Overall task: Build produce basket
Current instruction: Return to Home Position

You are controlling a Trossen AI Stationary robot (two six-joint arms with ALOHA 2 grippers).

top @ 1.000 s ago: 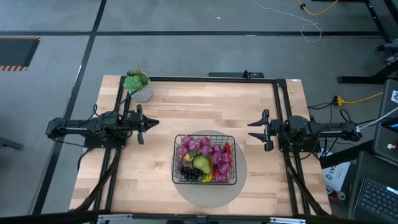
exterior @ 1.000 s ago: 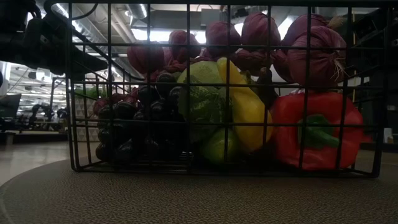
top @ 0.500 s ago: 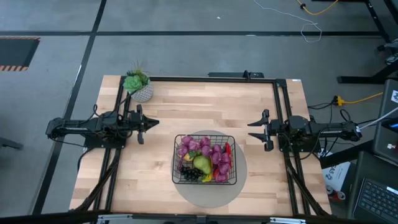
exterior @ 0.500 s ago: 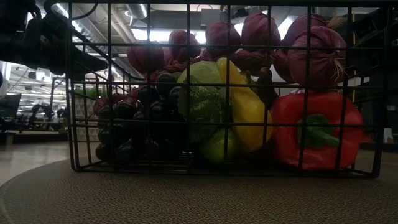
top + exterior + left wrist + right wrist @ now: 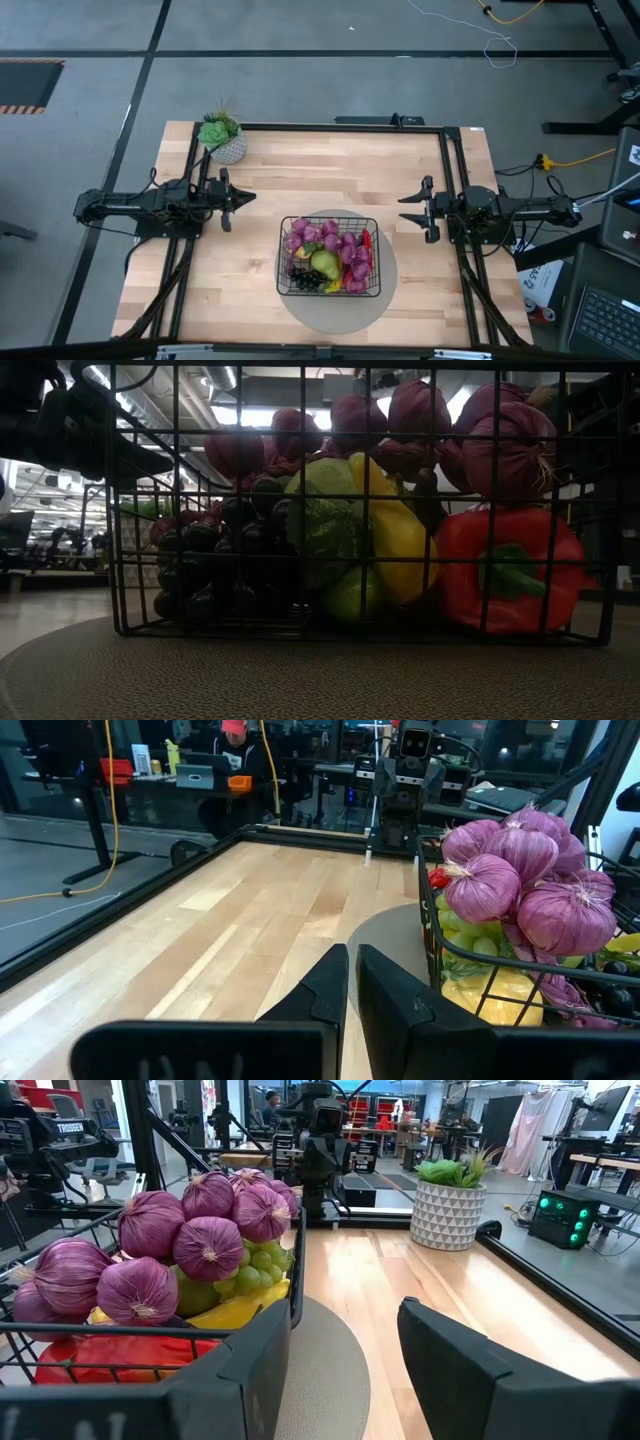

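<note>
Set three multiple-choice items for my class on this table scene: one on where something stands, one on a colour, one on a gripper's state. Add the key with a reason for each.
1. Where does the basket stand?
A. On a round grey mat
B. On bare wood at the back corner
C. On the floor

2. What colour is the pepper seen through the wire in the low view?
A. Blue
B. Red
C. White

3. How is the right gripper?
A. Shut on a garlic bulb
B. Reaching into the basket
C. Open and empty

Key:
1 A: the mat shows all round the basket from above.
2 B: the pepper is plainly red, with a green stem.
3 C: its fingers stand wide apart with nothing between them, clear of the basket.
</note>
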